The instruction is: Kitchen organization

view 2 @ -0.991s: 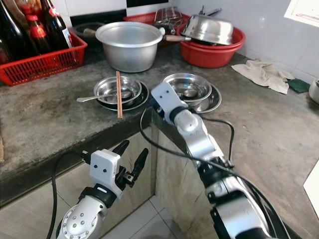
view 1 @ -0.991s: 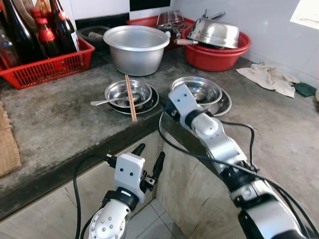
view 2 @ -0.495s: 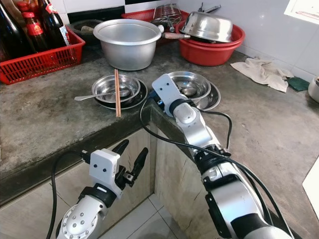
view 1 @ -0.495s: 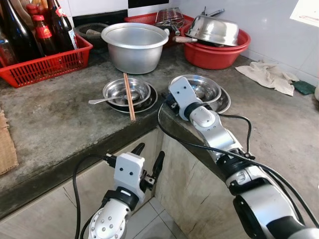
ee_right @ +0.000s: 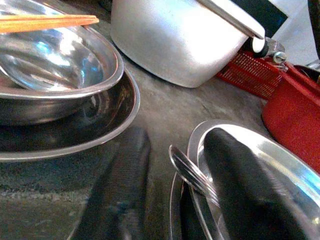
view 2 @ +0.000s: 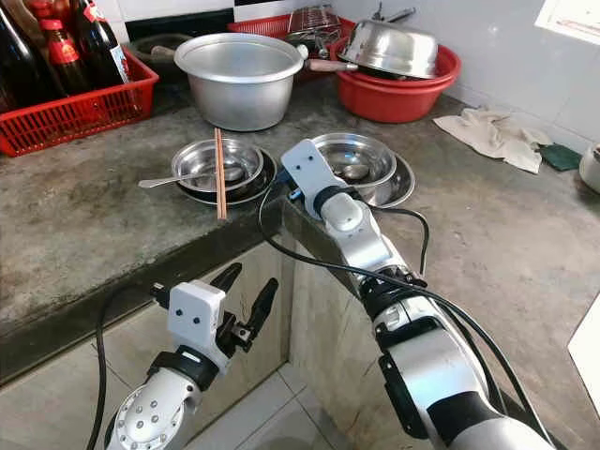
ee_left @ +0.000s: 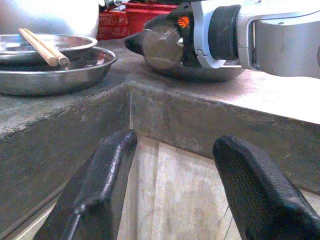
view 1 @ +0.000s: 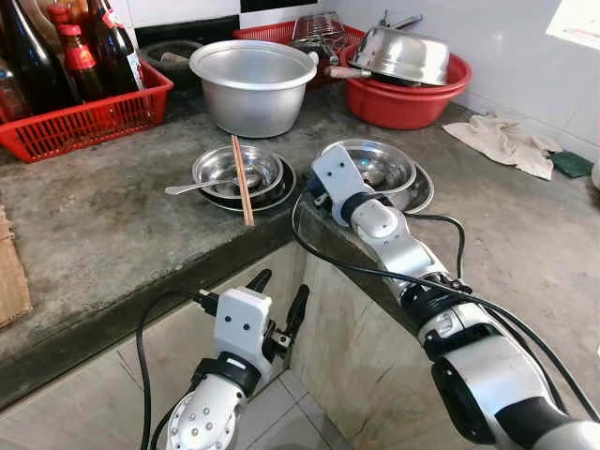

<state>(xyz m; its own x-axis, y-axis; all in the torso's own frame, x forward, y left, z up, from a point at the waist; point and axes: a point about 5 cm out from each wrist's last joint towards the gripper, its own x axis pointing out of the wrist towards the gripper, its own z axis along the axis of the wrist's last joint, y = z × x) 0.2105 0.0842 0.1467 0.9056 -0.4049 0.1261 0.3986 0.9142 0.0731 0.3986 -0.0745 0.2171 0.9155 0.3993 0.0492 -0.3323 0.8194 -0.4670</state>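
Reached further onto the counter (view 1: 112, 225): right gripper (ee_right: 172, 185), fingers apart astride steel bowl (view 1: 375, 169) rim; left gripper (view 1: 278, 300) open, unmoved.

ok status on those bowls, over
Right gripper open, fingers straddling the right bowl's rim. Left gripper open, idle below the counter edge. Chopsticks and spoon on the left bowl, untouched.

The right gripper (ee_right: 170, 185) straddled the right bowl's rim (ee_right: 192, 175), with bare counter (ee_right: 165, 107) between that bowl and the left bowl (view 1: 236, 171). The big pot (view 1: 253, 89) blocked the way behind.
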